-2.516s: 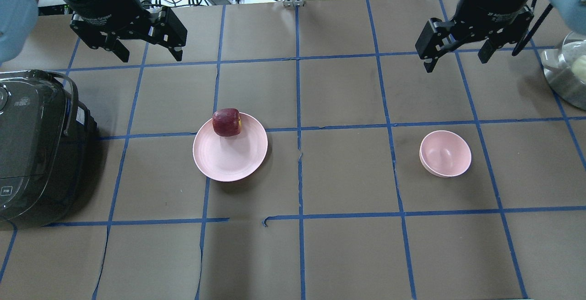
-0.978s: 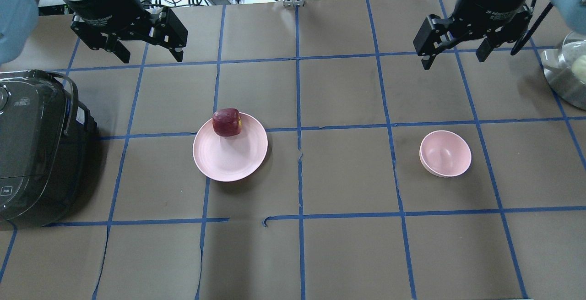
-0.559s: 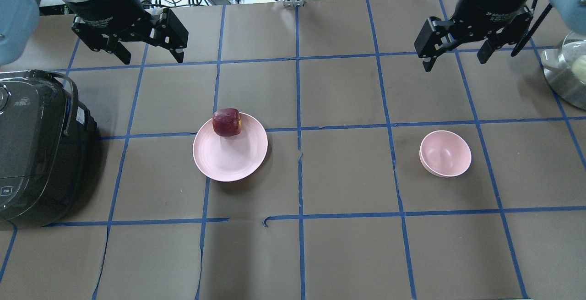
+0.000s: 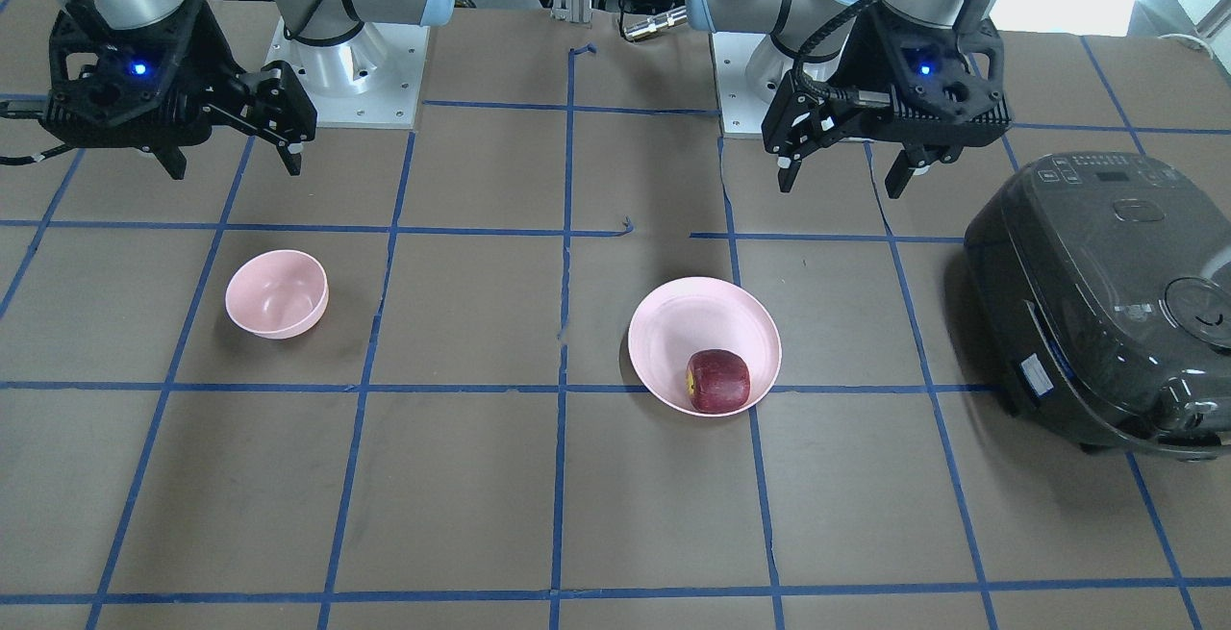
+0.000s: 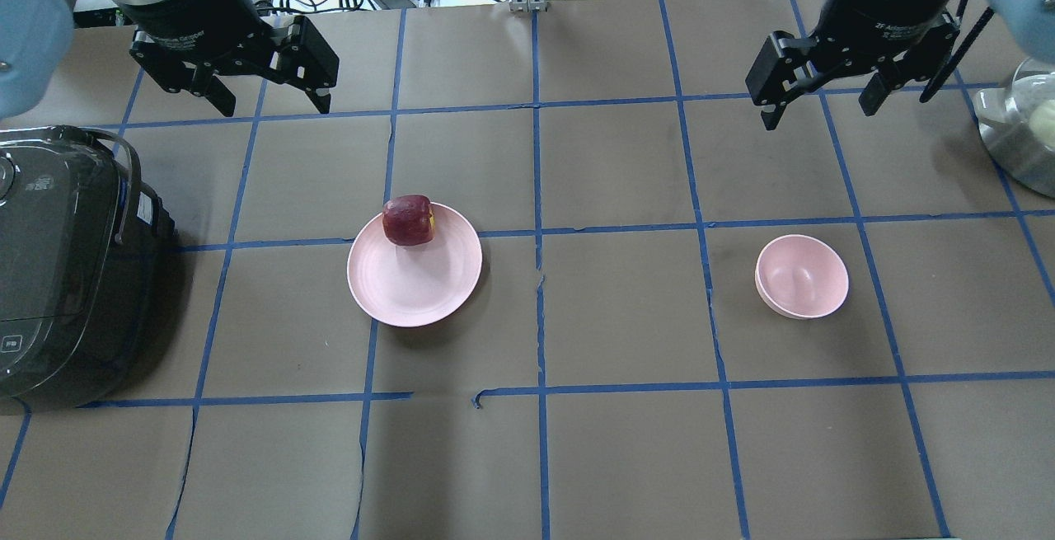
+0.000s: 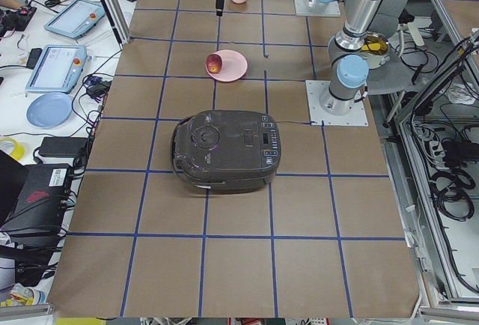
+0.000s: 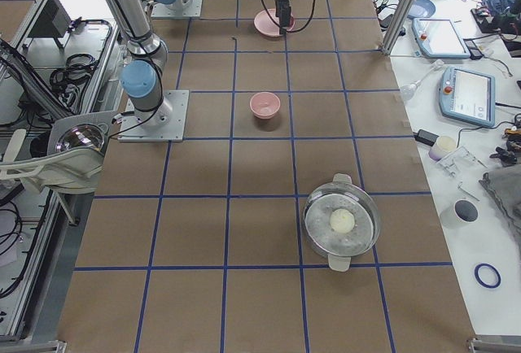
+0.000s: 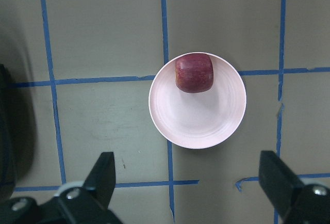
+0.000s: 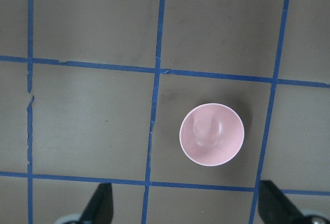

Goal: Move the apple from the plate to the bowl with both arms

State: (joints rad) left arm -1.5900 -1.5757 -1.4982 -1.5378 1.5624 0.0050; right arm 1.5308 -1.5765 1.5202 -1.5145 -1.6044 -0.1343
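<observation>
Dark red apple (image 5: 407, 220), blocky with a flattened top and a small yellowish patch on the side toward the bowl (image 5: 802, 276), lying untouched on the pale pink plate (image 5: 416, 284), close to its rim on the side away from the robot. Left pincer (image 5: 272, 103) spread wide and holding nothing, hanging high above the tabletop (image 5: 618, 317), well apart from the apple; right pincer (image 5: 820, 114) spread wide as well, high over the tabletop and well apart from the small deep bowl.
</observation>
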